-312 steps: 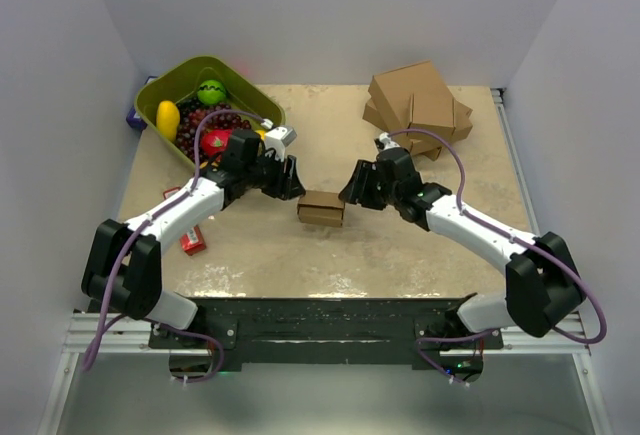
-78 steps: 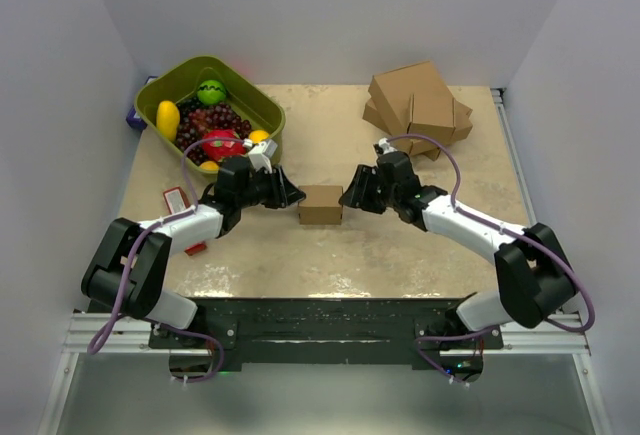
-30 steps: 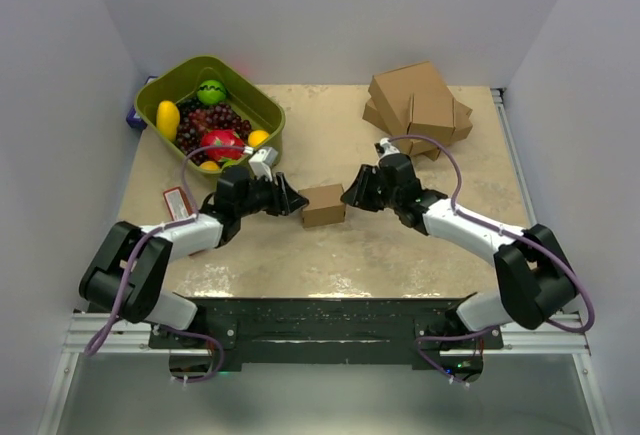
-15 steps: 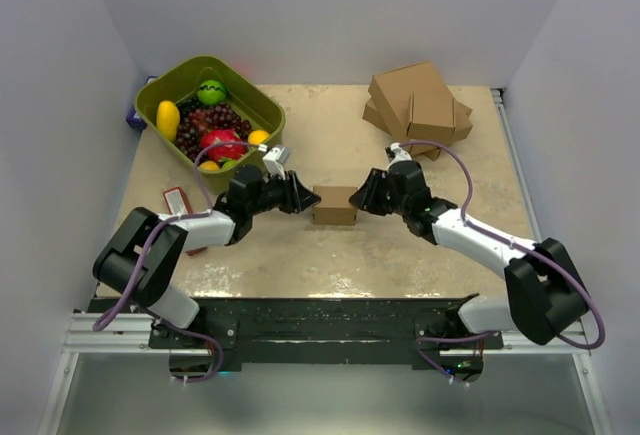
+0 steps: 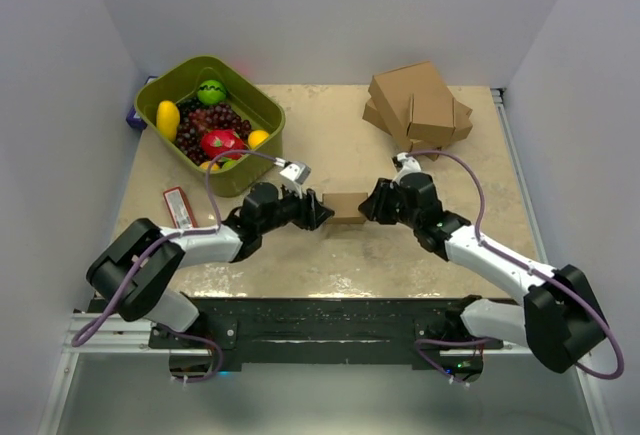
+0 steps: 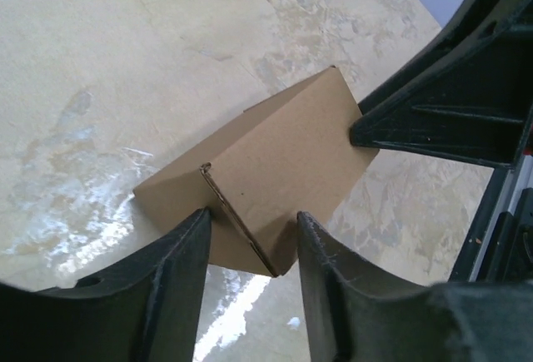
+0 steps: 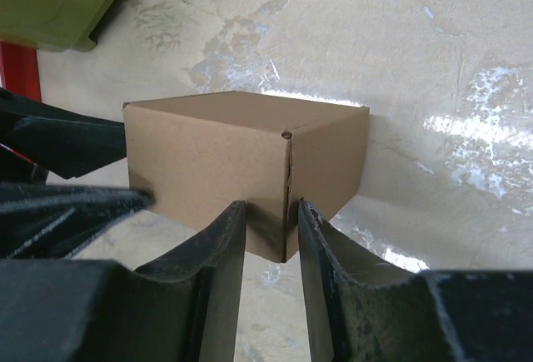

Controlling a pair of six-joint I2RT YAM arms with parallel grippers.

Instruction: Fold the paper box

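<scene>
A purple thing at the far left is mostly hidden behind a green tub, too little of it showing to name. The tub holds a yellow fruit, a green ball, dark grapes, a red fruit and an orange one. A red-and-white packet lies flat nearer the front, just beside the left arm; its print is too small to read. That arm's purple cable loops across the tub's near wall.

The left hand meets the left end of the paper box, which is held closed above the middle of the worktop. Its fingers stand apart astride a corner of the box; I cannot tell whether they clamp it. The right hand presses the opposite end. Its fingers are a little apart around a vertical edge, and a grip cannot be judged there either. The box is pinned between the two hands.

A heap of larger brown cartons lies well apart at the far right, with a metal rail along that edge.

The worktop is beige and mottled, with pale shiny patches. Plain white walls close it in on three sides. The underside of the box is hidden.
</scene>
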